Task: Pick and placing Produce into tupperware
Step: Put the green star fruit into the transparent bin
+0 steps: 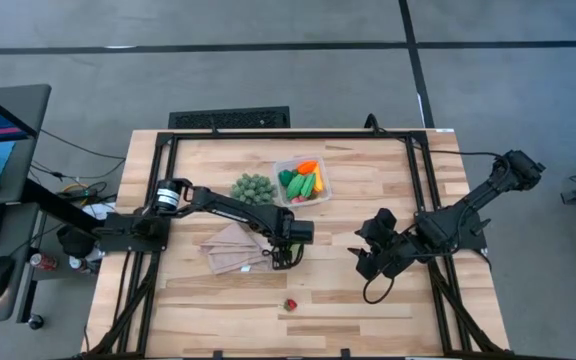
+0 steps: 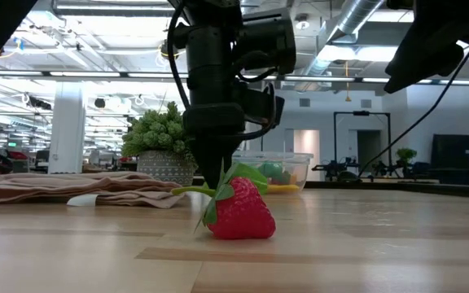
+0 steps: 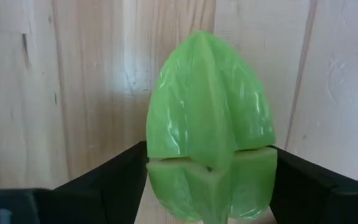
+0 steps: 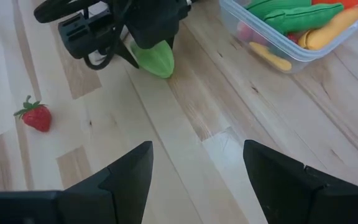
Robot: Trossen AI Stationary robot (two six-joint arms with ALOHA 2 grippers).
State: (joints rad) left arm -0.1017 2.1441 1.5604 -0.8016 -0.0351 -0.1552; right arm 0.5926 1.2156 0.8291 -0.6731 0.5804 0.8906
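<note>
Near the middle of the wooden table (image 1: pixel 368 295), the left gripper (image 1: pixel 286 257) points down at the boards with its two dark fingers (image 3: pixel 114 177) closed on a pale green ridged toy vegetable (image 3: pixel 209 140); the left wrist view shows the piece clamped on both flanks, its pointed end toward the wood. From the right wrist view the same green piece (image 4: pixel 154 59) hangs under the left gripper (image 4: pixel 145 40), at or just above the tabletop; contact cannot be told. A tan folded cloth (image 1: pixel 233 248) lies just beside that gripper, and a green potted plant sits behind it. The clear tupperware (image 1: pixel 325 192) stands beside the plant, already holding green pods, an orange carrot and a yellow banana. One red strawberry (image 1: pixel 290 304) lies alone on the boards near the front edge, well apart from the container; in the low view it (image 2: pixel 241 213) rests in the foreground. The right gripper (image 1: pixel 366 262) waits on the right part of the table, its fingers (image 4: pixel 126 174) spread wide and holding nothing
</note>
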